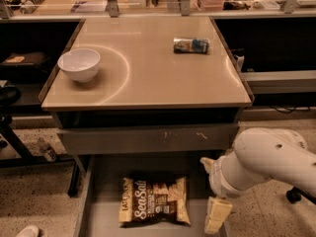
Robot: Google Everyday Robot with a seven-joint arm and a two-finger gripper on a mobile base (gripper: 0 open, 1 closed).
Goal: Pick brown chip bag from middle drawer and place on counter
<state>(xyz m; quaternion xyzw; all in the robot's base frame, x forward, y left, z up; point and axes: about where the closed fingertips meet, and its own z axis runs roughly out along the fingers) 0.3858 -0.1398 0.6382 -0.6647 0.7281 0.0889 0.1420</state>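
Tool (216,216) low at the right-hand side of the pulled-out middle drawer (101,216), cream-coloured, hanging down from the bulky white arm (271,157) that reaches in from the right. It is fully open; nothing seen in its hold. Just to the left of the tool, and apart from it, the brown chip bag (154,207), lying flat on the drawer floor with its white "Sea Salt" lettering facing up and its tan ends pointing left and right. Bare grey drawer floor between the bag and the tool, and more of it left of the bag. Above the tool and set back, the scratched grey drawer front (143,139), pushed in. Higher still, the glossy beige counter (148,80). On it, far up and to the left of the tool, a white bowl (79,64), upright; almost straight above the tool, toward the counter's back edge, a small blue-and-white packet (191,45) lying flat. Bowl and packet well apart from each other.
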